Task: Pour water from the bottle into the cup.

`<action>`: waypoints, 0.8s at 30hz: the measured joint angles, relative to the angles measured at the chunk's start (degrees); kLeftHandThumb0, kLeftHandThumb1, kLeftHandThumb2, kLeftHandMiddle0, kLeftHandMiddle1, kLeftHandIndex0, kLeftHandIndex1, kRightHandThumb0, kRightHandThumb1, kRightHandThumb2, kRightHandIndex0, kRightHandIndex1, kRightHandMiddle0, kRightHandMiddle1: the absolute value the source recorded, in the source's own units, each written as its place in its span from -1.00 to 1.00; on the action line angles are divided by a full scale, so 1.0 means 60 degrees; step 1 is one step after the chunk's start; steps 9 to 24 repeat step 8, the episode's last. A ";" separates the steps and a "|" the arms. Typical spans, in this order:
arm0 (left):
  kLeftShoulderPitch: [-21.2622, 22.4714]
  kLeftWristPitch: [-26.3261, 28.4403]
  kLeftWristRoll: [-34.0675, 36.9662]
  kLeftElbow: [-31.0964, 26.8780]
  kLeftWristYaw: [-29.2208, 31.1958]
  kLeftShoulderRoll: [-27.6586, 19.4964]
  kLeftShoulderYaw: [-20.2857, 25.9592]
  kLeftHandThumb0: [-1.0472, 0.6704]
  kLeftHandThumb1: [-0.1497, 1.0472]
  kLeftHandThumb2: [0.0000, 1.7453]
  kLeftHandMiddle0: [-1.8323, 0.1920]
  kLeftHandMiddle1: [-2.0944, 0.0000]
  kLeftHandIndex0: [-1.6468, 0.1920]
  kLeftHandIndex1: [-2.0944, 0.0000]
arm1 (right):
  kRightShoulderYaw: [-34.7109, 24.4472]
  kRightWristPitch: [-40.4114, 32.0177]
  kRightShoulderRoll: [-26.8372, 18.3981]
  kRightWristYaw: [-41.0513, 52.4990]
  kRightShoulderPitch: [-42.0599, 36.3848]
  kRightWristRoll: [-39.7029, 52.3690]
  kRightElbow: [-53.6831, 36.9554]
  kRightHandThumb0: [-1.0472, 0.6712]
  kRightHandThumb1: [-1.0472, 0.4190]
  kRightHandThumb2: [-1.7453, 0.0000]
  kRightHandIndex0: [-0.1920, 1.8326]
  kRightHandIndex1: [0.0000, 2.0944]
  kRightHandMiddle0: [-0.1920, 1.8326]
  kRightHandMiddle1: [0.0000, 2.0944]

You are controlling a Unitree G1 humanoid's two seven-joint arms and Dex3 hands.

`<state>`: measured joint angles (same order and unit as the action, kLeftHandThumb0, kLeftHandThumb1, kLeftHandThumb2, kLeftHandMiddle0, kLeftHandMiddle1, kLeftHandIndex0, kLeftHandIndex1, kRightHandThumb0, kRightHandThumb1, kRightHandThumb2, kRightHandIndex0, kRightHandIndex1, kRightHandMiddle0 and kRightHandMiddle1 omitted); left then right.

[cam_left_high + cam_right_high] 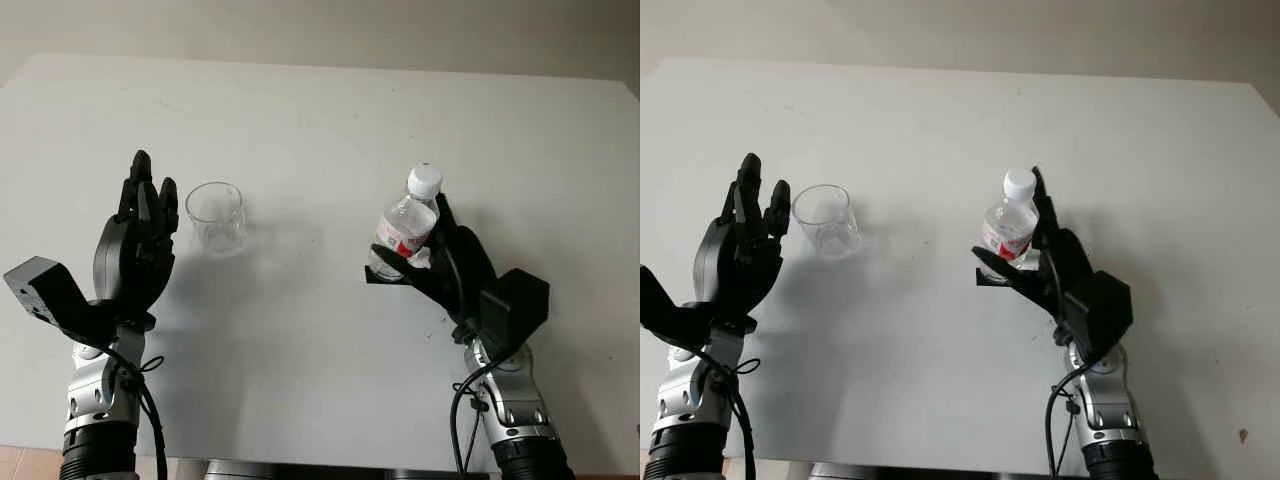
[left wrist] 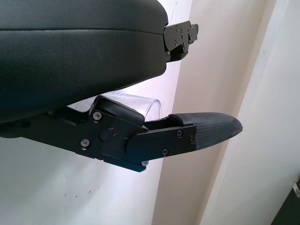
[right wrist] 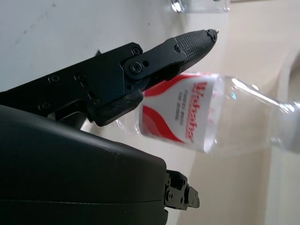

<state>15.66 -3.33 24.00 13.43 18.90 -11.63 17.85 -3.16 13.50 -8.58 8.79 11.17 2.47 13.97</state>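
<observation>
A clear plastic bottle (image 1: 405,228) with a red and white label and a white cap stands slightly tilted at the right of the white table (image 1: 320,110). My right hand (image 1: 418,252) is open around it, thumb in front and fingers behind. In the right wrist view the bottle's label (image 3: 180,112) lies between the thumb and the palm. An empty clear cup (image 1: 215,216) stands upright at the left. My left hand (image 1: 142,225) is held upright and open just left of the cup, not touching it. The cup's rim (image 2: 143,102) peeks from behind the left hand's thumb.
The table's far edge meets a pale wall (image 1: 320,25). Bare tabletop lies between the cup and the bottle and in front of both hands.
</observation>
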 measured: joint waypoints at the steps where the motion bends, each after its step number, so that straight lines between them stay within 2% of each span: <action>1: 0.0013 0.0000 -0.0003 0.0015 0.0000 0.0000 0.0000 -0.74 1.00 -0.35 0.94 0.95 0.97 0.95 | -0.0041 0.0082 0.0025 -0.0047 0.0001 0.0034 0.0001 -0.81 -0.81 0.94 -1.00 -1.00 -1.00 -1.00; 6: 0.0041 0.0000 -0.0019 0.0032 -0.0004 0.0000 -0.0002 -0.75 1.00 -0.35 0.93 0.94 0.95 0.94 | -0.0115 0.0407 0.0112 -0.0246 0.0013 0.0064 0.0000 -0.85 -0.82 0.94 -1.00 -1.00 -1.00 -1.00; 24: 0.0042 -0.0001 -0.0019 0.0032 -0.0003 0.0000 -0.0001 -0.75 1.00 -0.35 0.93 0.95 0.96 0.95 | -0.0117 0.0429 0.0137 -0.0257 0.0016 0.0075 0.0000 -0.85 -0.81 0.94 -1.00 -1.00 -1.00 -1.00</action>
